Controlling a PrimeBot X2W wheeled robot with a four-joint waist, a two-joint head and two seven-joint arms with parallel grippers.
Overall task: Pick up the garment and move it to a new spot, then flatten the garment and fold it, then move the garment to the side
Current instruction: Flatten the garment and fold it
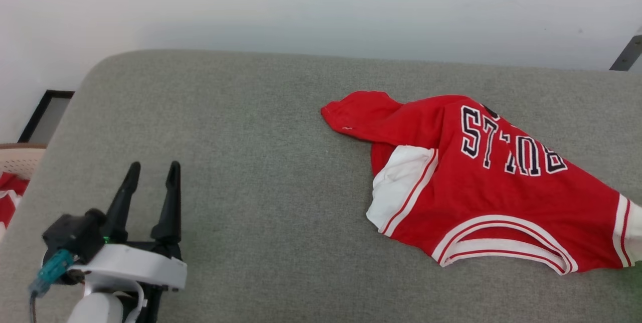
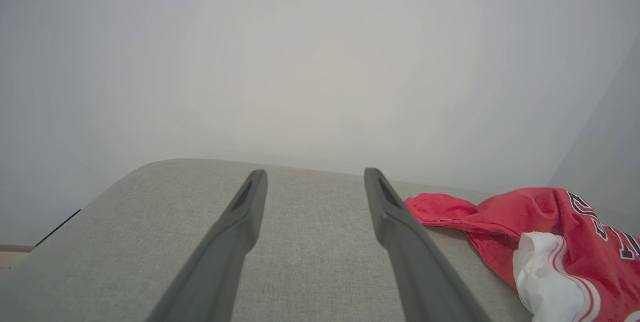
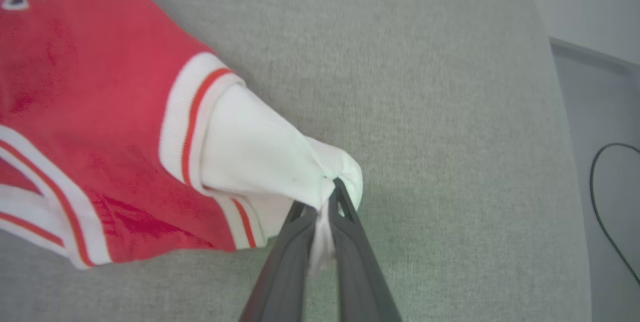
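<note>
Garment [image 1: 481, 182] lies crumpled on the right half of the grey cushion [image 1: 225, 162], its lettering upside down in the head view and its collar toward the near edge. The right gripper [image 3: 327, 193] is pinched tight on the tip of one white sleeve [image 3: 260, 157], cloth bunched between its fingers. The left gripper [image 1: 154, 165] sits over the cushion's near left, spread wide and empty, well apart from the garment.
</note>
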